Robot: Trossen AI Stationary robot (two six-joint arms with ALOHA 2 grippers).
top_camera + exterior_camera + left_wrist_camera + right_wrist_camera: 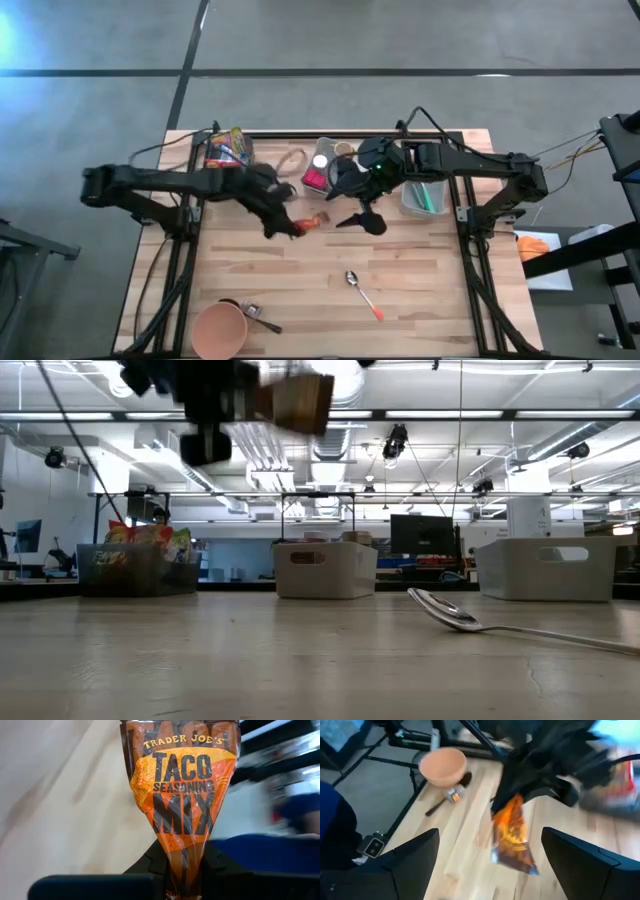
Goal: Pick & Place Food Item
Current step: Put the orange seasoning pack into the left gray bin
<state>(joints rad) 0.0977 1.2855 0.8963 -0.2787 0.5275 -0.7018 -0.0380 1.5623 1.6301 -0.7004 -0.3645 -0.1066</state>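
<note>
An orange and brown packet of taco seasoning mix (182,795) sticks out of my left gripper (290,226), which is shut on it above the middle of the table. In the right wrist view the packet (512,837) hangs below that dark gripper. The low view shows it blurred, high above the tabletop (295,400). My right gripper (362,218) hovers open just to the packet's right, nothing between its fingers (415,857). My left gripper pinches one end of the packet (184,862) between its two fingers. The fingers slant downward from the table's left side. The rest of the packet reaches out past the fingertips toward the right, its free end (517,862) lowest, lifted clear of the table.
An orange bowl (220,330) and a small scoop (255,312) sit at the near left, a spoon with an orange handle (362,293) near the middle front. Bins line the far edge: snack bags (227,150), a white bin (330,165), another at right (425,195).
</note>
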